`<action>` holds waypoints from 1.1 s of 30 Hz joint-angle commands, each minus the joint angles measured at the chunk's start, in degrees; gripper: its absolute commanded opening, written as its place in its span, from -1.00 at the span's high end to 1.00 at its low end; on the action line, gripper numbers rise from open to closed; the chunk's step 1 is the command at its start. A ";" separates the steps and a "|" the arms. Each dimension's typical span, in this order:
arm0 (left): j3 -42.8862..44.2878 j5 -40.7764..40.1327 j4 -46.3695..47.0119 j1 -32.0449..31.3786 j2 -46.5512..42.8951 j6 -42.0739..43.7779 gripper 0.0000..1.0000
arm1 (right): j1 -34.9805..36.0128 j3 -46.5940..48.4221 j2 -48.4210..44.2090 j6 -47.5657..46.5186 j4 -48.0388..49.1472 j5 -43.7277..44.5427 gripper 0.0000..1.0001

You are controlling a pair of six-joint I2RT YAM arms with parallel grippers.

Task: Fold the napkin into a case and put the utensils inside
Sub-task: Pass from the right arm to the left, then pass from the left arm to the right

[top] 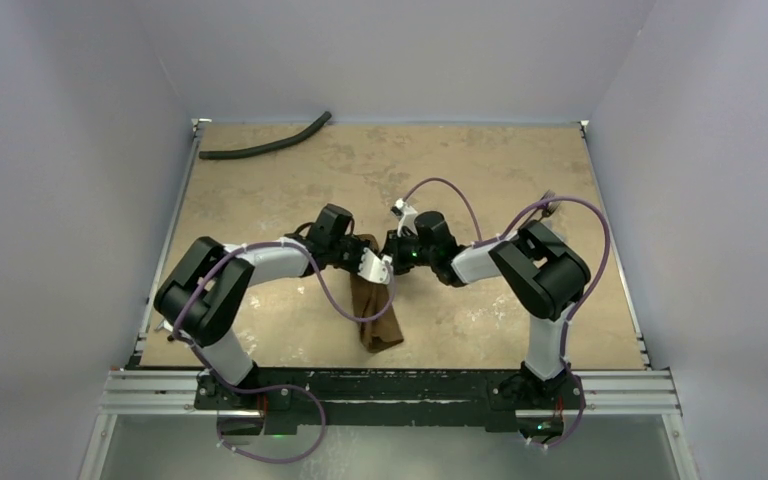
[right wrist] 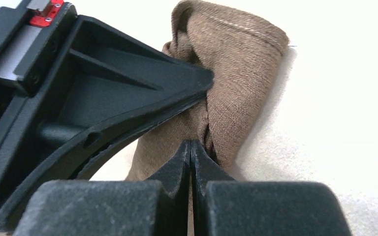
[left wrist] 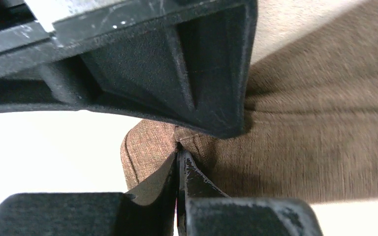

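The brown napkin (top: 381,326) lies as a narrow bunched strip at the table's near middle, and both grippers meet over its far end. My left gripper (top: 377,266) is shut, its tips (left wrist: 179,147) pinching a puckered fold of the napkin (left wrist: 300,137). My right gripper (top: 397,257) is shut too, its tips (right wrist: 191,143) pressed into a gathered crease of the napkin (right wrist: 241,73). Each wrist view is partly blocked by the other gripper's black body. The utensils are partly hidden behind my right arm.
A long black curved hose (top: 265,145) lies at the back left of the tan table (top: 520,170). Purple cables loop over both arms. White walls close in the table on three sides, with a metal rail along the near edge.
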 commanded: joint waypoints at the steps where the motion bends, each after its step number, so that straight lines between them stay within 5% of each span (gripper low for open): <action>1: 5.20 3.80 -18.63 1.04 -4.41 -1.10 1.00 | -1.08 3.07 2.15 -4.67 -7.61 -3.11 1.00; 7: 9.90 11.25 -41.96 0.06 -8.15 5.24 1.00 | -1.70 6.63 3.64 -5.50 -12.22 -1.18 1.00; 17: 9.55 13.35 -56.07 -14.27 -10.18 9.32 1.00 | -1.62 7.88 5.43 -3.68 -13.37 3.23 1.00; 33: 10.57 11.71 -35.70 -17.28 -1.43 4.98 1.00 | -1.13 5.55 7.09 -0.73 -9.74 3.38 1.00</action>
